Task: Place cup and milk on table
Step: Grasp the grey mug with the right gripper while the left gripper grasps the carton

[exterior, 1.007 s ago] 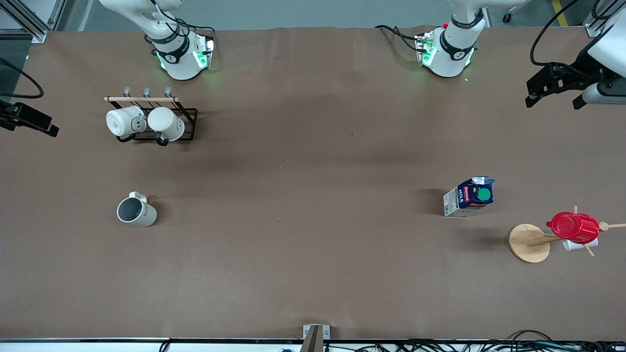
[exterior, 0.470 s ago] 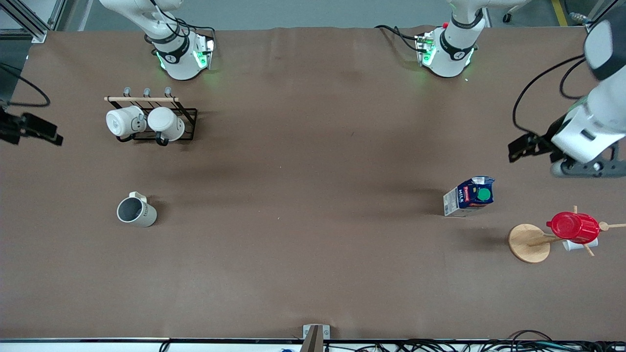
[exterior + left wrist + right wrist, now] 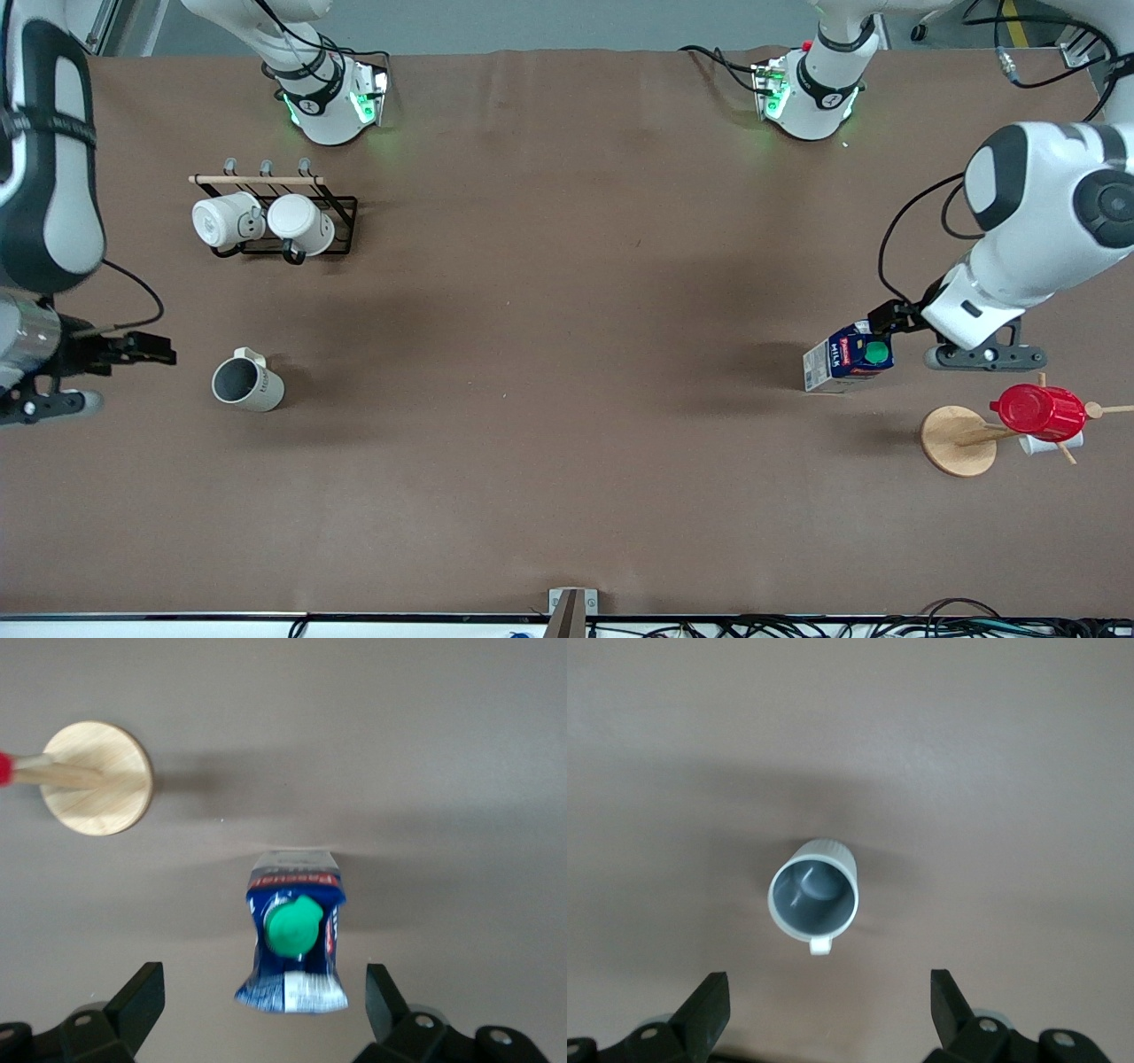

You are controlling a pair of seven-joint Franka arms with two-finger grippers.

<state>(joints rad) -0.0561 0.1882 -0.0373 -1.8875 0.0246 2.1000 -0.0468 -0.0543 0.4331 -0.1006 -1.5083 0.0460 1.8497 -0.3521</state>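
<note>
Both arms are over their targets; neither has made contact.

The left claw [image 3: 263, 1014] hangs over the milk [image 3: 849, 356], fingers spread wide with nothing between them. The carton stands upright on the desk [image 3: 549, 425] toward the left arm's end, green cap up. The wooden mug tree [image 3: 959, 440] carrying the red cup [image 3: 1038, 412] stands near it, nearer the front camera. In the left wrist view the carton sits roughly midway between the two fingers.

The right claw [image 3: 824, 1014] is released too, fingers wide, over the desk just beside the cup [image 3: 246, 384]. The cup stands upright toward the right arm's end, grey inside showing. In the right wrist view its handle points toward the claw. The black rack [image 3: 282, 217] with two whiter mugs is farther from the front camera, well apart.

Risks, as I judge them:
- The milk has a sloped gable top. A high grip could slide off the slope or tip the carton.
- A hard squeeze may dent the soft carton walls.
- The left arm's body is close to the mug tree. A sideways drift on descent could knock the red cup.
- The cup's handle faces the right claw. A finger landing on it could spin or topple the cup.
</note>
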